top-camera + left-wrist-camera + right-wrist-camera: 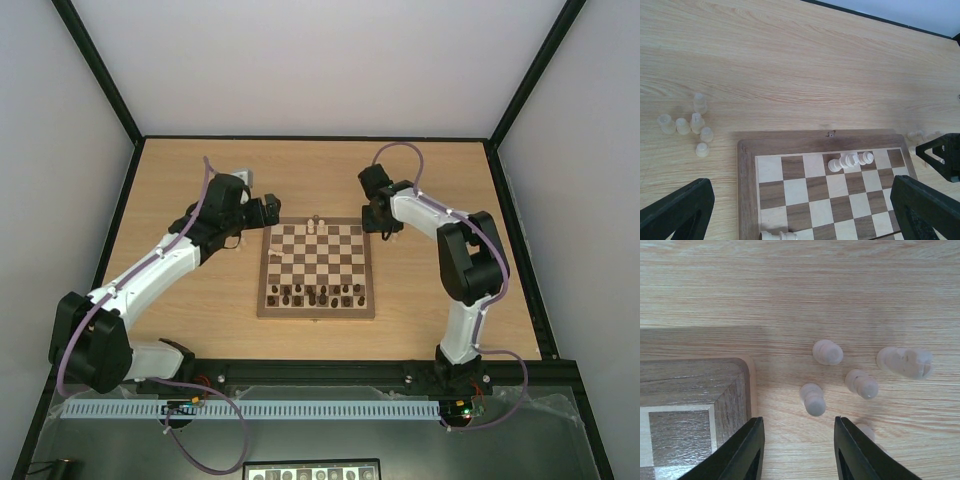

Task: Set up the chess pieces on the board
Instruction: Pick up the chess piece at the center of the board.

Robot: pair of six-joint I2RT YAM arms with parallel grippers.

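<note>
The board (318, 270) lies mid-table, dark chessmen along its near rows. Two pale chess pieces (850, 161) sit on its far row, both upright, and another lies at the left edge (777, 235). Several pale pieces (690, 125) stand on the table left of the board. My left gripper (800, 215) hovers wide open over the board's far left corner, holding nothing. My right gripper (799, 440) is open above the table beside the board's far right corner (695, 390). A pale pawn (814, 399) stands just ahead of its fingertips, not between them.
More pale pieces stand around the right gripper: one (828, 352) further out, one (861, 384) to the right, a larger one (905, 362) standing, and one (866, 431) partly behind the right finger. Black frame rails edge the table.
</note>
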